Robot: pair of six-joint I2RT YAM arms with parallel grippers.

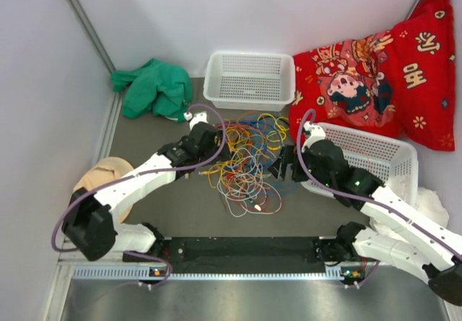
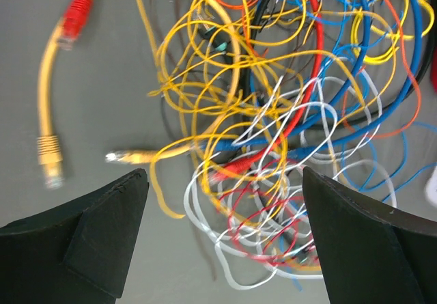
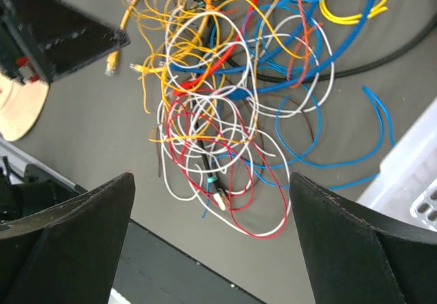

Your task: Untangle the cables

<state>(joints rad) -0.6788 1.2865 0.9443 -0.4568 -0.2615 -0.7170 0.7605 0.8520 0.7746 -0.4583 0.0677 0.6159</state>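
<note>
The cables (image 1: 245,159) lie in one tangled heap of yellow, red, orange, blue and white wires on the grey table between my arms. My left gripper (image 1: 219,142) is open at the heap's left edge; in its wrist view the white and red loops (image 2: 263,208) lie between its fingers (image 2: 102,229), and a yellow cable with a plug (image 2: 49,155) and a red plug (image 2: 74,16) lie to the left. My right gripper (image 1: 283,164) is open at the heap's right edge; its wrist view shows the tangle (image 3: 225,106) below, untouched.
An empty white basket (image 1: 249,81) stands behind the heap. A second white basket (image 1: 375,155) is under my right arm. A green cloth (image 1: 151,89) lies back left, a red cushion (image 1: 375,76) back right, a tan object (image 1: 108,180) at left.
</note>
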